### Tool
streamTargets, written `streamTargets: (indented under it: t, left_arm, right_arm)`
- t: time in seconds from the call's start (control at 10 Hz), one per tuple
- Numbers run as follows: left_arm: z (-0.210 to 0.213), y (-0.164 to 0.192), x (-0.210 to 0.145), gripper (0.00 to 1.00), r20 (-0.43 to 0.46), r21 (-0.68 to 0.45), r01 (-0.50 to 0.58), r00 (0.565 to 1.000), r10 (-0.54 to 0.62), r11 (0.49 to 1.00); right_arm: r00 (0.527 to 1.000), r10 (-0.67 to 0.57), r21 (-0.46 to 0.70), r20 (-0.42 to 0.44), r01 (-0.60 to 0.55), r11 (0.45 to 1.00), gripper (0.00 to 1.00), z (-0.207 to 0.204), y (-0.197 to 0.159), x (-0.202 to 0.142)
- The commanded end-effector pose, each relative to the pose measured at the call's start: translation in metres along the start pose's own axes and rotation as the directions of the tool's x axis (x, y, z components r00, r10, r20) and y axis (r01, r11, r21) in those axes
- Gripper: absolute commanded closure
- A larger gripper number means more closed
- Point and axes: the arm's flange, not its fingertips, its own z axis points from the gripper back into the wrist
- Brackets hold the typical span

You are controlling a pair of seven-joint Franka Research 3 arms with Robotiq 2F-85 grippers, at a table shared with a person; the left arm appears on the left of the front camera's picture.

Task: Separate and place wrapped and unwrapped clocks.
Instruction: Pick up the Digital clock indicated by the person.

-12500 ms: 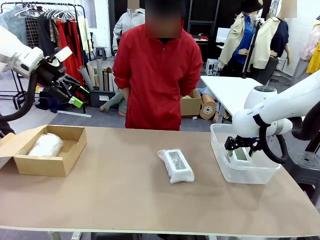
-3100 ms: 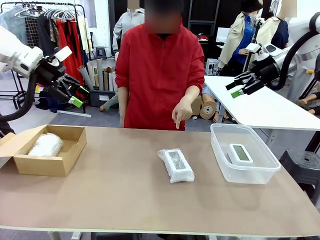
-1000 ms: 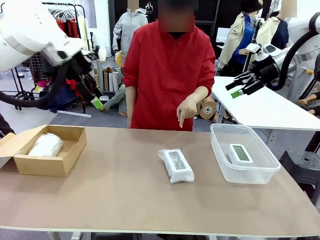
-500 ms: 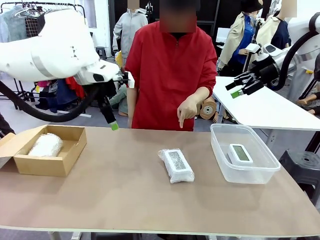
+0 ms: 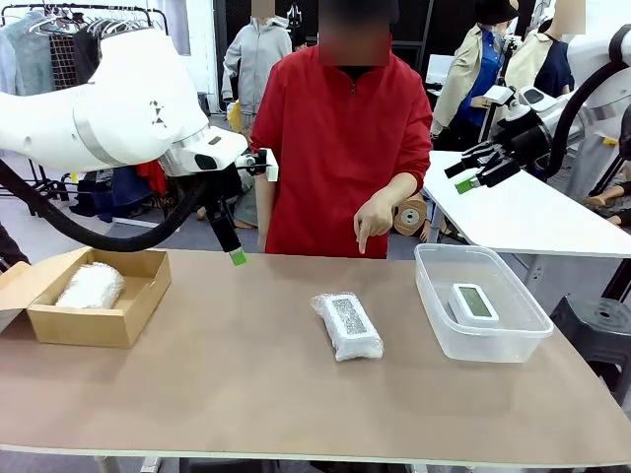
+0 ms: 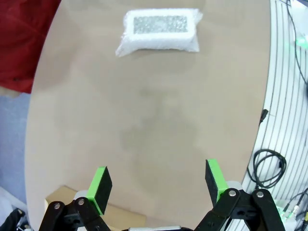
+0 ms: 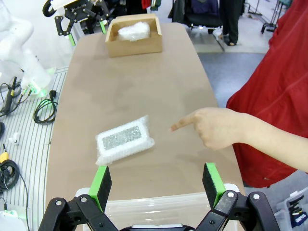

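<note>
Wide open & empty at the left gripper (image 5: 235,254) — green pads (image 6: 101,183) well apart in wrist view, nothing btwn them, touching nothing. Hangs above far edge of table (image 5: 246,384), fingers pointing down, btwn cardboard box (image 5: 94,325) and person's hand (image 5: 373,217). Looks down on bare tabletop, w/ centre wrapped clock (image 6: 161,31) farther off, well clear of the fingertips.

Same spread at the right gripper (image 5: 471,177): jaws wide, holding nothing, pads (image 7: 101,185) apart w/ table & tub rim showing in the gap. Held high off to the right, above and beyond the clear tub (image 5: 493,345), touching neither tub nor contents.

Centre wrapped clock (image 5: 347,325) flat on table approx mid-table, lying at a slant, grey panel visible thru the bubble wrap; apart from box, tub & both grippers. Boxed wrapped clock (image 5: 91,286) inside open cardboard box at table's left end. Bare clock (image 5: 474,303) screen up in clear tub at right end.

Person's hand w/ index finger aimed down, over far side of table, near but not touching centre wrapped clock — in right wrist view fingertip just beside it, above the tabletop
</note>
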Motion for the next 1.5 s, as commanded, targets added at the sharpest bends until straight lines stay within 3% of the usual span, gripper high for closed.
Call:
streamTargets:
  t: [0.0, 0.2, 0.3, 0.6, 0.8, 1.0, 1.1, 1.3, 1.4]
  left_arm:
    - [0.001, 0.002, -0.002, 0.00, -0.023, 0.018, -0.025, 0.999, 0.025, 1.000]
    - [0.001, 0.002, -0.002, 0.00, -0.007, 0.006, -0.010, 1.000, 0.010, 1.000]
    - [-0.005, -0.006, 0.011, 0.00, -0.055, 0.024, -0.055, 0.997, 0.056, 0.998]
    - [0.004, -0.044, 0.070, 0.00, -0.062, 0.070, -0.244, 0.967, 0.249, 0.967]
    - [0.001, -0.066, 0.101, 0.00, -0.100, 0.116, -0.279, 0.952, 0.291, 0.953]
    - [-0.024, -0.094, 0.139, 0.00, -0.075, 0.099, -0.290, 0.952, 0.297, 0.952]
    - [-0.033, -0.104, 0.152, 0.00, -0.017, 0.100, -0.322, 0.945, 0.325, 0.941]
    - [-0.055, -0.117, 0.172, 0.00, -0.007, 0.224, -0.450, 0.886, 0.463, 0.864]
    - [-0.072, -0.112, 0.176, 0.00, 0.015, 0.303, -0.537, 0.829, 0.560, 0.787]
  right_arm:
    - [1.000, 0.002, -0.003, 0.000, -0.002, 1.000, 0.00, 0.000, 0.000, 0.003]
    - [1.000, 0.002, -0.003, 0.000, -0.002, 1.000, 0.00, 0.000, 0.000, 0.003]
    - [1.000, 0.002, -0.003, 0.000, -0.002, 1.000, 0.00, 0.000, 0.000, 0.003]
    - [1.000, 0.002, -0.003, 0.000, -0.002, 1.000, 0.00, 0.000, 0.000, 0.003]
    - [1.000, 0.002, -0.003, 0.000, -0.002, 1.000, 0.00, 0.000, 0.000, 0.003]
    - [1.000, 0.002, -0.003, 0.000, -0.002, 1.000, 0.00, 0.000, 0.000, 0.003]
    - [1.000, 0.002, -0.003, 0.000, -0.002, 1.000, 0.00, 0.000, 0.000, 0.003]
    - [1.000, 0.002, -0.003, 0.000, -0.002, 1.000, 0.00, 0.000, 0.000, 0.003]
    - [1.000, 0.002, -0.003, 0.000, -0.002, 1.000, 0.00, 0.000, 0.000, 0.003]
